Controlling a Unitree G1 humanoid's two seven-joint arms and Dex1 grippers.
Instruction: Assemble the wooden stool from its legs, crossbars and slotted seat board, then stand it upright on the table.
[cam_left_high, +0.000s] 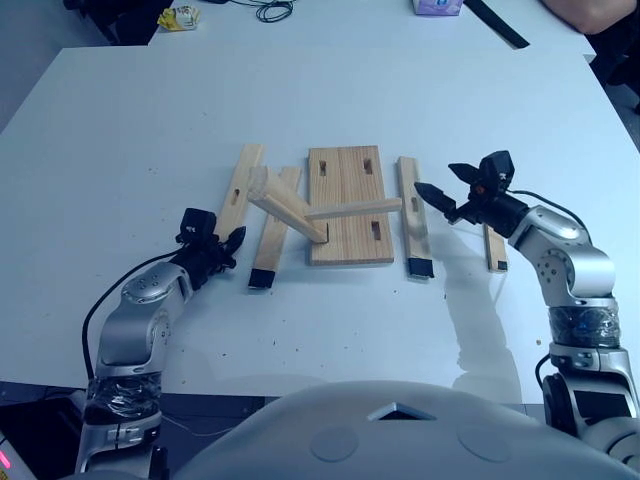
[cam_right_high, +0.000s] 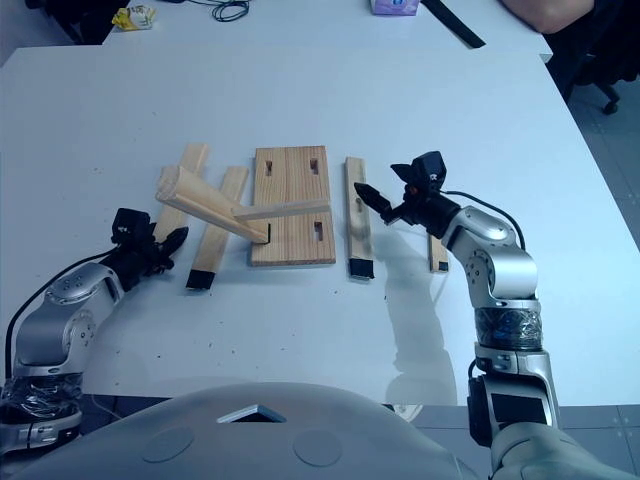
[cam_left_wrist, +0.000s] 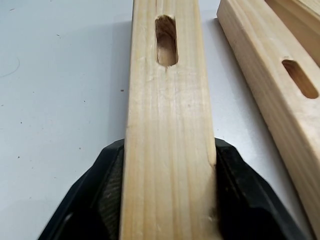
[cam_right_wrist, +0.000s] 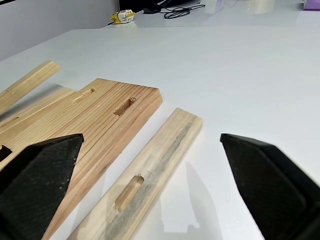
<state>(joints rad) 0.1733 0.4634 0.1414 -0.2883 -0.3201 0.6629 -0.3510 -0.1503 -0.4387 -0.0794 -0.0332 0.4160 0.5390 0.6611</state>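
- Left gripper: low over the table, fingers clamped on the near end of the outer left leg. That leg lies flat, left of the seat board, mortise facing up.
- Seat board: flat at table centre. A tilted leg stands in its near-left slot, and a crossbar runs from that leg across the board.
- Right gripper: raised, fingers apart, holding nothing. It hovers just above the right leg, which lies flat beside the board.
- Step, as judged: lift the held leg and seat it in a free slot.
- Handling: the grip sits at the very end, so raise slowly and keep the leg level.
- Handling: approach the slot squarely — clear of the tilted leg and crossbar.
- Handling: the board may slide under pressure, and the free right gripper could steady it.
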